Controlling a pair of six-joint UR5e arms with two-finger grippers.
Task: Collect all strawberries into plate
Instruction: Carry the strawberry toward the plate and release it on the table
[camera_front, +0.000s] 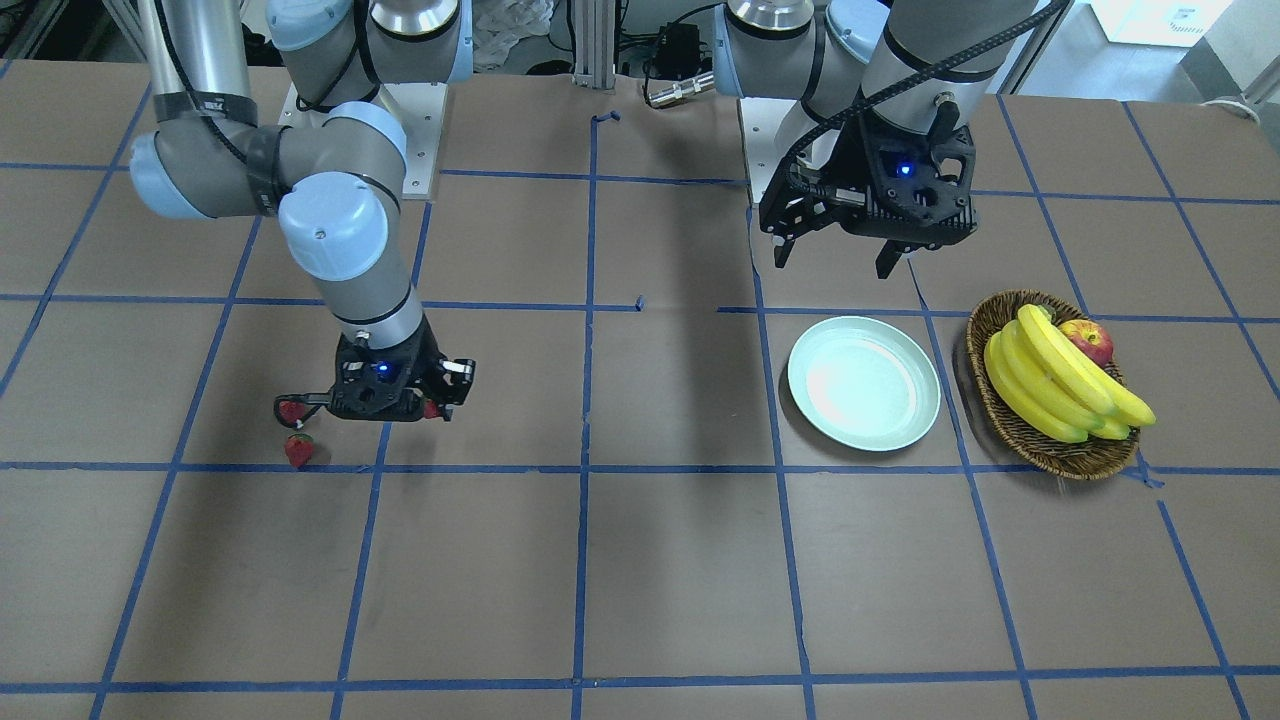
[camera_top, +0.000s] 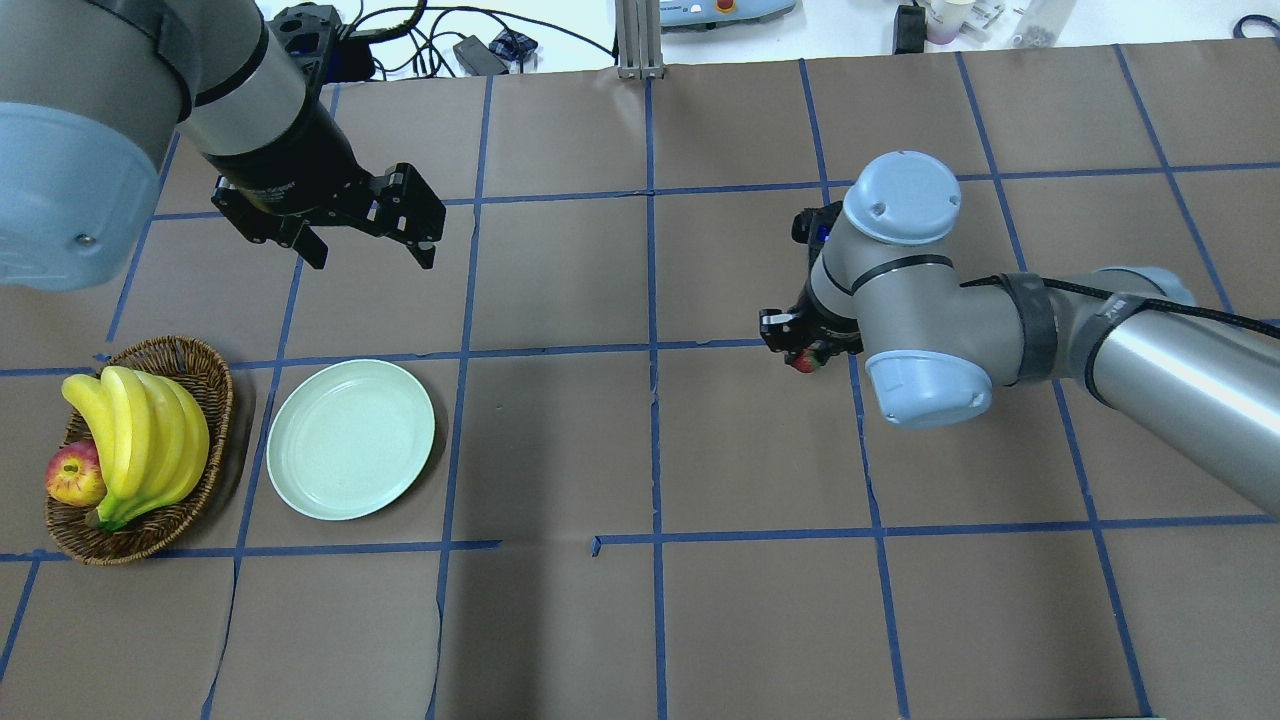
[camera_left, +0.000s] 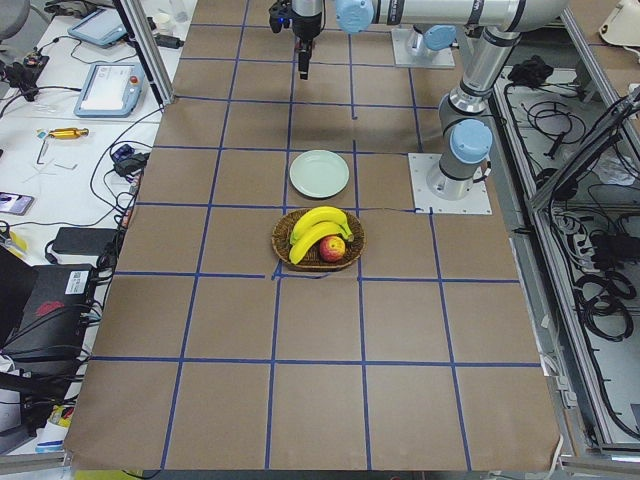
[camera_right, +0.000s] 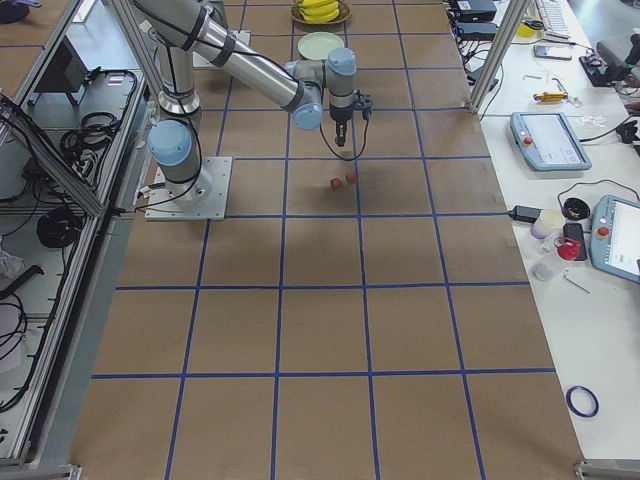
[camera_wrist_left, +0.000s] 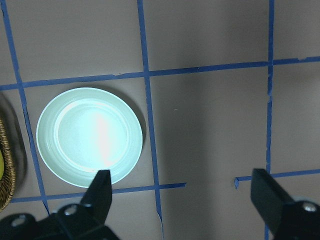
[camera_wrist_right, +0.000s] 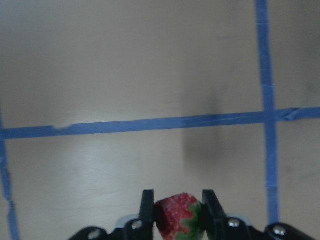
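The right end effector (camera_wrist_right: 177, 200) is clamped on one strawberry (camera_wrist_right: 176, 220) and holds it above the bench (camera_front: 680, 560). A second strawberry (camera_front: 298, 450) and a third strawberry (camera_front: 290, 408) lie close together on the bench near it, all well apart from the plate (camera_top: 350, 440). The left end effector (camera_top: 370, 255) hovers near the plate, fingers apart. Beside the plate, the basket (camera_top: 205, 365) holds bananas (camera_top: 140, 430) and an apple (camera_top: 75, 475).

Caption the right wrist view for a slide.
Right end effector shut on a strawberry over the blue-taped table.
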